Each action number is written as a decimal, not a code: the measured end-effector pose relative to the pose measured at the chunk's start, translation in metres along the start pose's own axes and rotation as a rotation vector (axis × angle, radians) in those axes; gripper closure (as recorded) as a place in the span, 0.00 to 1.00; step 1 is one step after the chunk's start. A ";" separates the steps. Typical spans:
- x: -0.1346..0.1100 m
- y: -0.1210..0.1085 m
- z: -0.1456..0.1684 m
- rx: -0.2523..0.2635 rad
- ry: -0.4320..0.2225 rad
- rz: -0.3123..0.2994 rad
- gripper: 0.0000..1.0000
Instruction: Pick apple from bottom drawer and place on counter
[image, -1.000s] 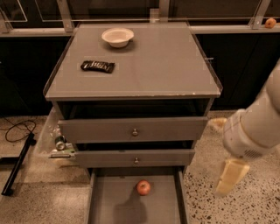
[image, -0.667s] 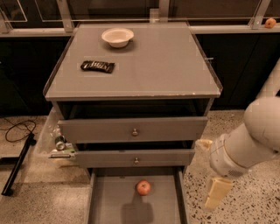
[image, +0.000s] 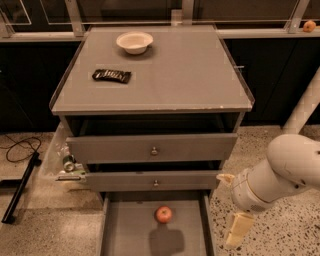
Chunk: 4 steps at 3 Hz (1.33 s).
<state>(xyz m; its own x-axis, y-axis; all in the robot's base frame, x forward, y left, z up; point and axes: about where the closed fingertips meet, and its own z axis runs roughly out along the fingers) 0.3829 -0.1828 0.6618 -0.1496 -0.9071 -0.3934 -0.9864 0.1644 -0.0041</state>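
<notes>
bottom drawer (image: 127, 227) front cropped, claw (image: 231, 210) beside it

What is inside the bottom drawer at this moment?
Only the apple shows in the bottom drawer, on its grey floor. Its rear is covered by the drawer above. The hand hangs outside, right of it.

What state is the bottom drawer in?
Open: the bottom drawer shows its floor, holding the apple; the gripper hovers to its right.

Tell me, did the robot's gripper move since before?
Yes. The gripper moved down and left, closer to the right side of the bottom drawer holding the apple.
</notes>
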 end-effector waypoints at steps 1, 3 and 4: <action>0.008 -0.009 0.019 -0.009 -0.034 0.028 0.00; 0.047 -0.056 0.111 -0.044 -0.172 0.063 0.00; 0.062 -0.060 0.168 -0.095 -0.256 0.066 0.00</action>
<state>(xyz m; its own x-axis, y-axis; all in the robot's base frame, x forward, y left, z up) 0.4439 -0.1841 0.4830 -0.2036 -0.7665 -0.6091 -0.9789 0.1721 0.1106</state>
